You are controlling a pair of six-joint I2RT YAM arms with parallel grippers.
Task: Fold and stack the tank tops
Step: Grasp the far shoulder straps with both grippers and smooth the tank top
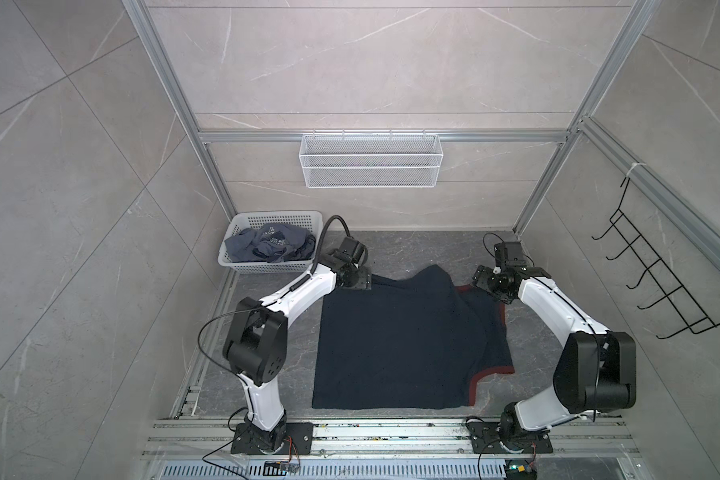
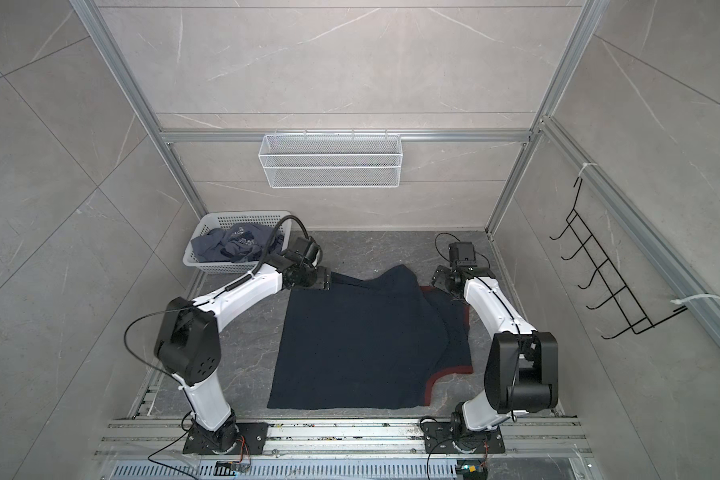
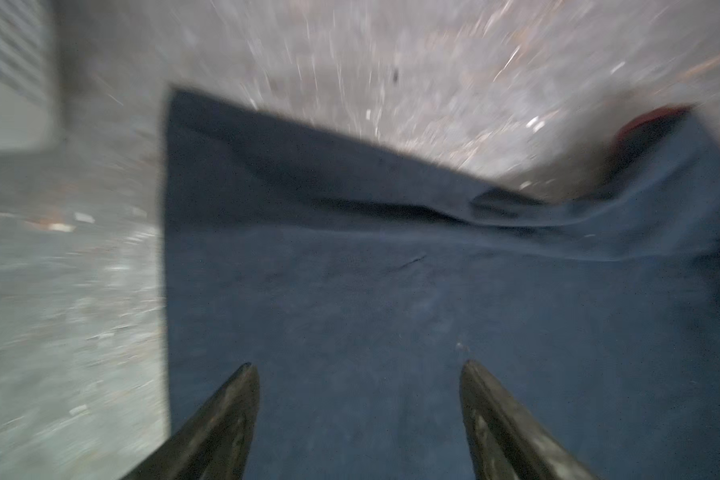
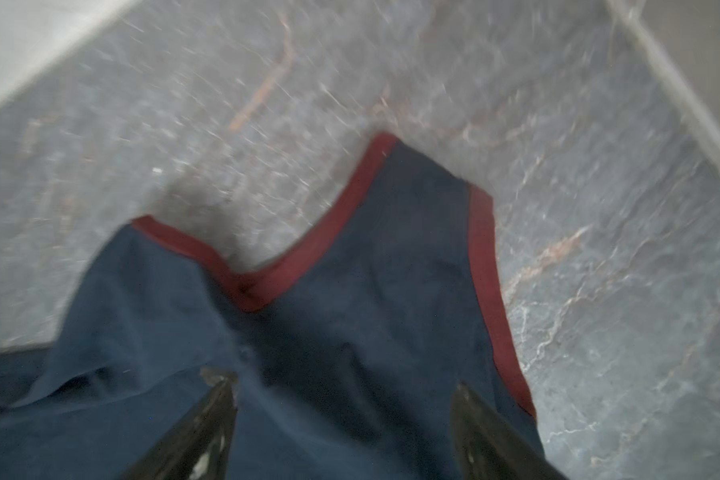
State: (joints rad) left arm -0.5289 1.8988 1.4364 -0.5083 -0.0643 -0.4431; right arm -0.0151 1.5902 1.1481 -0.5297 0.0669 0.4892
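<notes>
A navy tank top [image 1: 391, 340] [image 2: 350, 345] with red trim lies spread on the grey table, rumpled along the far edge and near the straps. Over its far left corner hovers my left gripper [image 1: 361, 280] [image 3: 358, 363], open, with only navy cloth [image 3: 391, 291] below the fingers. My right gripper [image 1: 481, 281] [image 4: 344, 384] is open above the far right shoulder strap, whose red-edged neckline [image 4: 300, 257] shows ahead of it. Both wrist views are blurred. A slate blue-grey tank top [image 1: 267, 245] [image 2: 235, 243] lies crumpled in the basket.
The white perforated basket [image 1: 267, 268] stands at the table's back left, close behind the left arm. A white wire basket [image 1: 371, 160] hangs on the back rail. A black hook rack [image 1: 661, 286] is on the right wall. Aluminium rails [image 1: 391, 436] run along the front edge.
</notes>
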